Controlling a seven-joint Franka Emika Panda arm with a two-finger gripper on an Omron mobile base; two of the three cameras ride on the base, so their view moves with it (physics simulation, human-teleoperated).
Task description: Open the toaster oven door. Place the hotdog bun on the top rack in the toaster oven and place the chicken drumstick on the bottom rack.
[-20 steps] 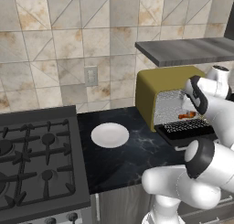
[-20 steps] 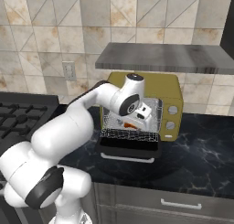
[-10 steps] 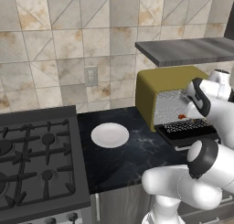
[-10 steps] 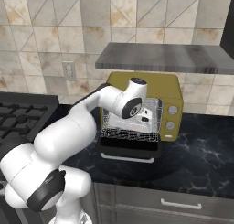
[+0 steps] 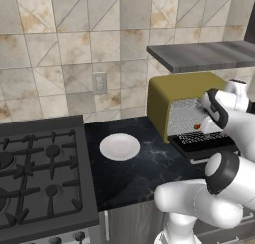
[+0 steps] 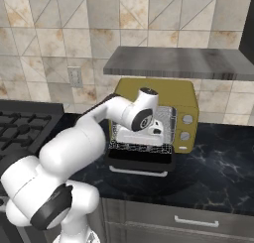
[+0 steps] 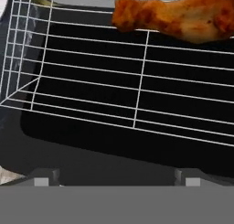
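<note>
On the wire rack (image 7: 137,95) inside the oven (image 6: 184,95), the drumstick (image 7: 178,17) is seen lying free, nothing gripping it. A second ago the hand was deeper in the oven mouth with an orange piece close at its tip; now it is drawn back a little and the fingers (image 7: 114,182) are spread to their widest, with nothing between them. From this it is judged that the drumstick has not been picked up yet and the hand is being lined up to grasp it. Which rack it is cannot be told for sure from the hand view; in the left base view an orange speck (image 5: 197,127) is seen low in the cavity, just above the door (image 5: 206,141), which suggests the bottom rack.

The door is folded down flat, over the surface (image 5: 149,161). The bun cannot be made out in the cavity. The drumstick's long axis is laid across the hand view, roughly along the rack's cross wires, with its narrower knobbly end pointing to that view's left and the thicker meat to the right.
</note>
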